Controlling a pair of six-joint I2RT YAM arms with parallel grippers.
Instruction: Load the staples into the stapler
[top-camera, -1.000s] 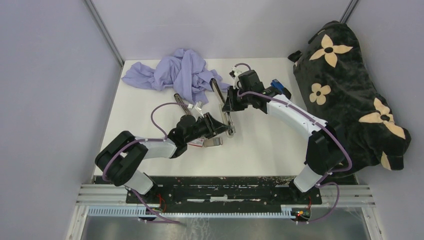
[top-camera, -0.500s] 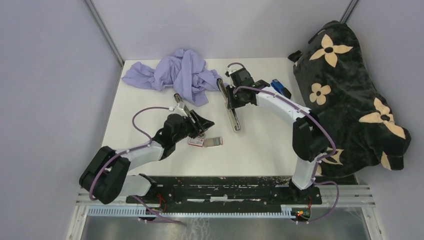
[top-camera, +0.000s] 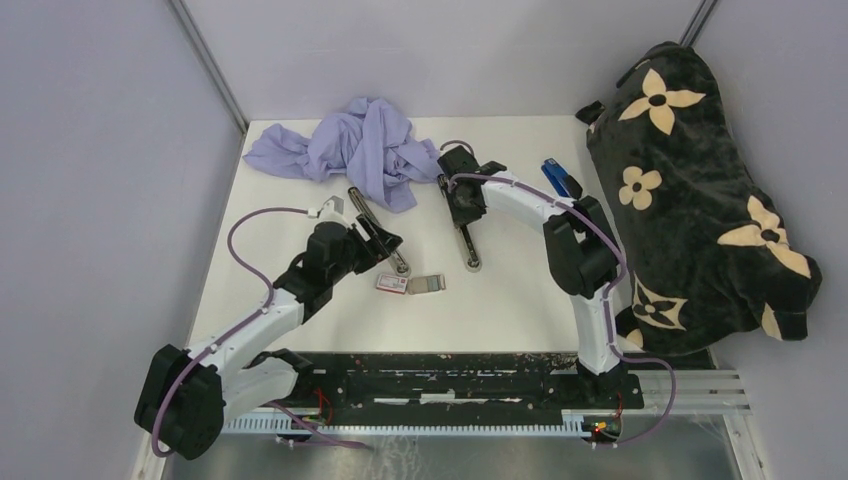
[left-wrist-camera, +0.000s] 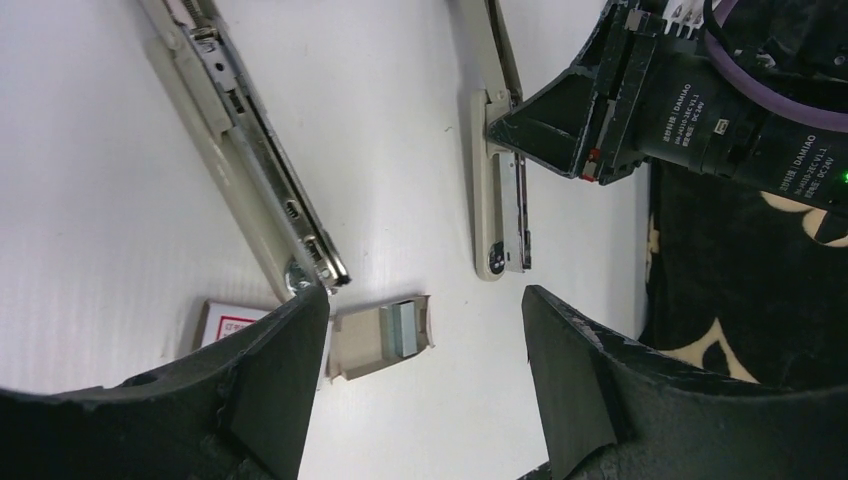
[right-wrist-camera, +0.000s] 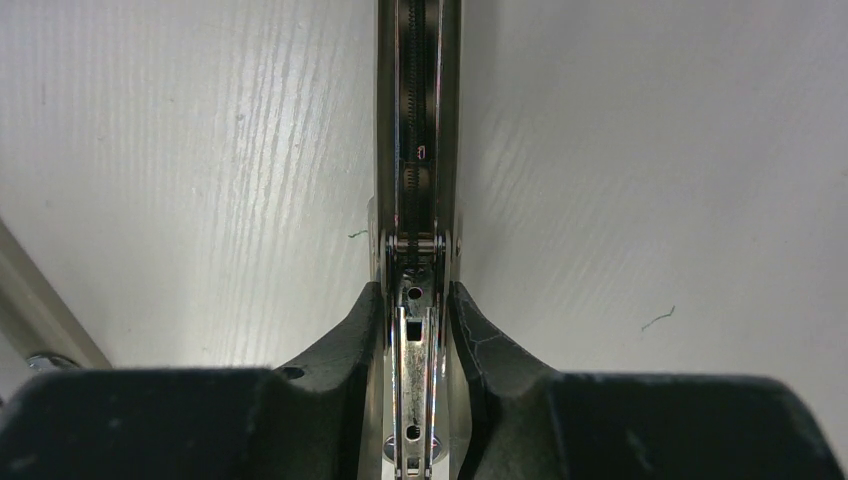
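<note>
A long open silver stapler (top-camera: 468, 250) lies at mid-table. My right gripper (top-camera: 463, 205) is shut on its metal channel; in the right wrist view the fingers (right-wrist-camera: 365, 325) press both sides of the stapler (right-wrist-camera: 418, 120). The staples (left-wrist-camera: 405, 328) sit in a small grey tray (left-wrist-camera: 355, 350) pulled out of a red-and-white box (left-wrist-camera: 228, 325), and they show in the top view (top-camera: 428, 285) beside the box (top-camera: 390, 284). My left gripper (left-wrist-camera: 425, 345) is open and empty above the tray, and in the top view (top-camera: 385, 243) it hovers left of the held stapler (left-wrist-camera: 498, 220).
A second long open stapler (top-camera: 358, 200) lies left of the first, its end next to the box (left-wrist-camera: 250, 190). A crumpled purple cloth (top-camera: 350, 150) lies at the back. A blue stapler (top-camera: 560, 178) and a black flowered bag (top-camera: 700, 190) are on the right.
My left gripper has pulled back to the left, away from the held stapler's near end. My right gripper has come down towards the table.
</note>
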